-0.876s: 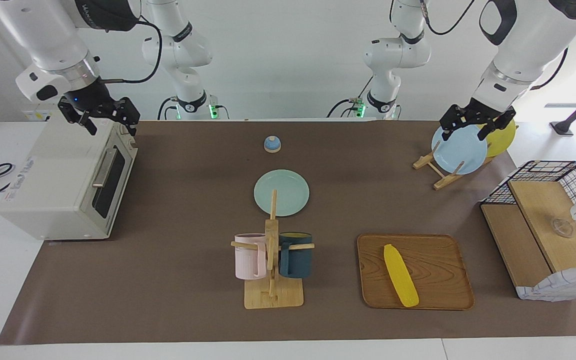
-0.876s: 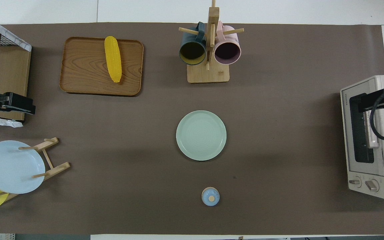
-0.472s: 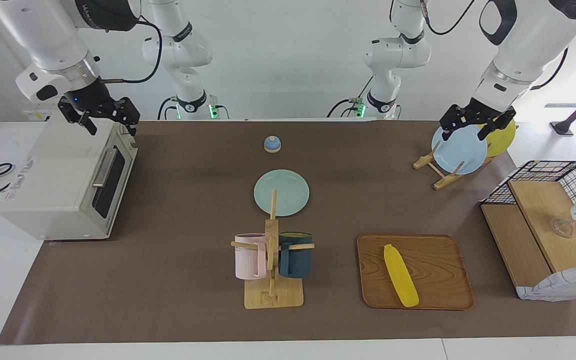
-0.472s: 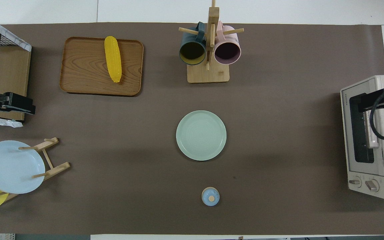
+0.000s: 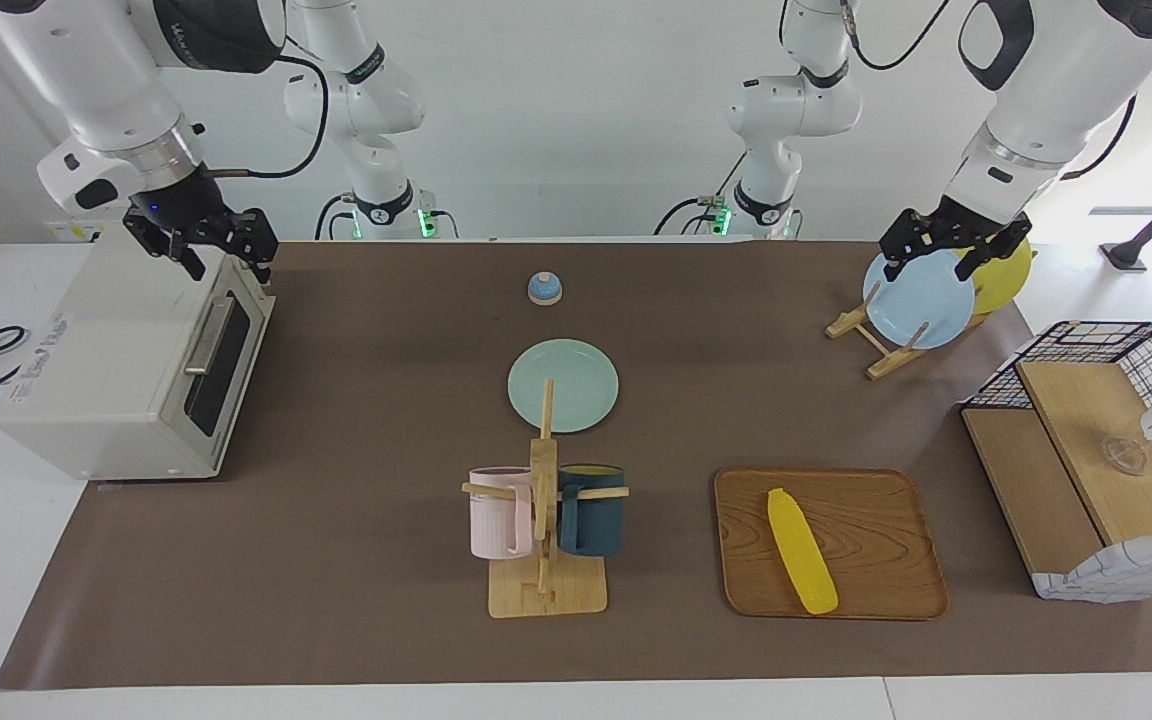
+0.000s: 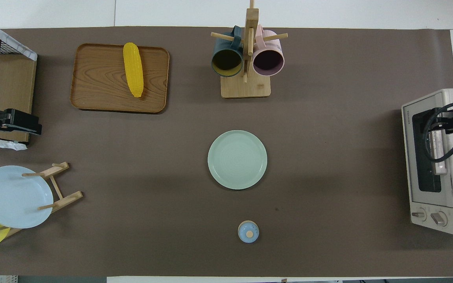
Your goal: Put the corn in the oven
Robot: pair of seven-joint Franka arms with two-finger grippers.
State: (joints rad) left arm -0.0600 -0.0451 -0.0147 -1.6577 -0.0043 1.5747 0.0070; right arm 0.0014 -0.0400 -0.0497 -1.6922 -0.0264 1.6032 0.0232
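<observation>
Brown matting covers the tabletop, with white wall at the robots' end. Nearest the robots, a small blue knob-topped lid sits alone, and a pale green plate lies farther out at mid-table. Toward the left arm's end, the left tool hangs beyond the blue plate standing in its wooden rack; I cannot tell how its fingers stand, and that arm seems to wait. Toward the right arm's end, the right tool hovers with fingers apart over the top front edge of the oven, whose door is shut, probably so it can open the door first. Farthest out, the corn lies flat on a wooden tray, beside the mug stand, untouched.
</observation>
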